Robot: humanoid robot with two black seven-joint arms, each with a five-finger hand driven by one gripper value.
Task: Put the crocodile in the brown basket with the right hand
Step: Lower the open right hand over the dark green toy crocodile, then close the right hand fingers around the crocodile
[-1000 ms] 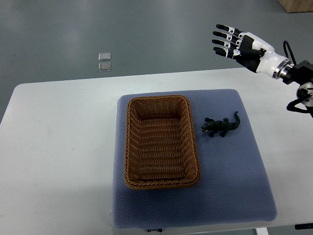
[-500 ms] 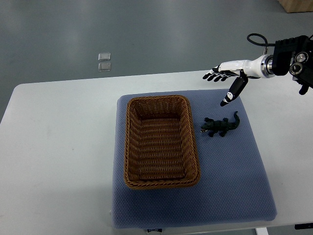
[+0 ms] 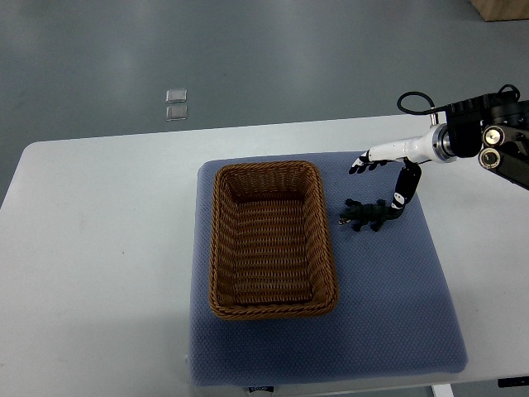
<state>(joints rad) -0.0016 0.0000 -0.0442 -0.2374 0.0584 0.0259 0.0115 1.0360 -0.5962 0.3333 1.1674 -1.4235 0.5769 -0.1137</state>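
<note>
A small dark green toy crocodile [image 3: 367, 215] lies on the blue mat, just right of the brown wicker basket [image 3: 274, 238]. Its head points toward the basket and its tail curls up to the right. My right hand [image 3: 382, 176] comes in from the right edge and hangs just above the crocodile. Its fingers [image 3: 360, 165] are spread and stretched toward the basket, while the thumb [image 3: 403, 188] points down at the crocodile's tail. The hand is open and holds nothing. The basket has nothing in it. My left arm does not show.
The blue padded mat [image 3: 397, 306] covers the middle of the white table [image 3: 99, 265]. Two small clear squares [image 3: 176, 103] lie on the grey floor beyond the table's far edge.
My right hand has turned palm down and dropped from high at the upper right toward the crocodile, its thumb now reaching the tail. The crocodile and basket have not moved.
</note>
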